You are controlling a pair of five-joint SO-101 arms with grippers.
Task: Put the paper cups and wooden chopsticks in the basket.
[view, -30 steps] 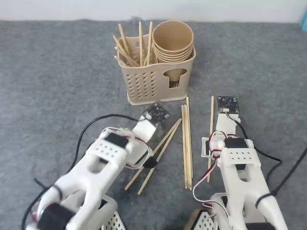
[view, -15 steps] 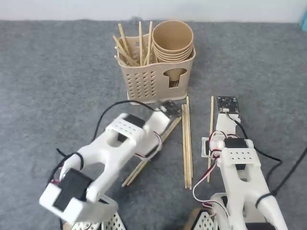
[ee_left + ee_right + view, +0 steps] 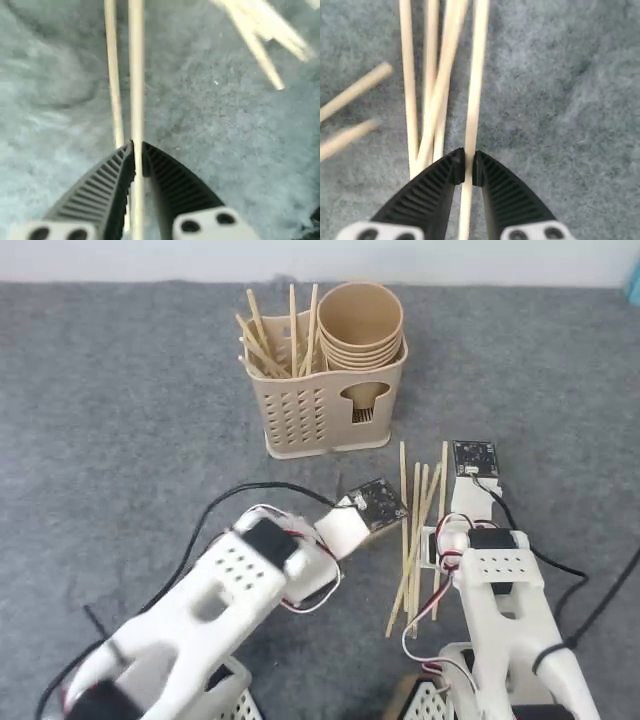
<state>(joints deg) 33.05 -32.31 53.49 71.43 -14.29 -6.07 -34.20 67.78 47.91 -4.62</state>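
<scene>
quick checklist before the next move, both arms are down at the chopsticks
1. Left pincer shut on the left chopstick: ok.
2. Right pincer shut on the right chopstick: ok.
3. Left grip holds one stick alone: cannot tell; a neighbour stick runs close beside it.
4. Basket upright: ok.
5. Paper cups in the basket: ok.
6. All chopsticks in: not ok; loose chopsticks lie on the carpet.

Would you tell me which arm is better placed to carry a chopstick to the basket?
Probably the left. The left gripper is shut on a chopstick and sits nearer the basket, on its chopstick side; the right gripper, also shut on one, is farther out.
</scene>
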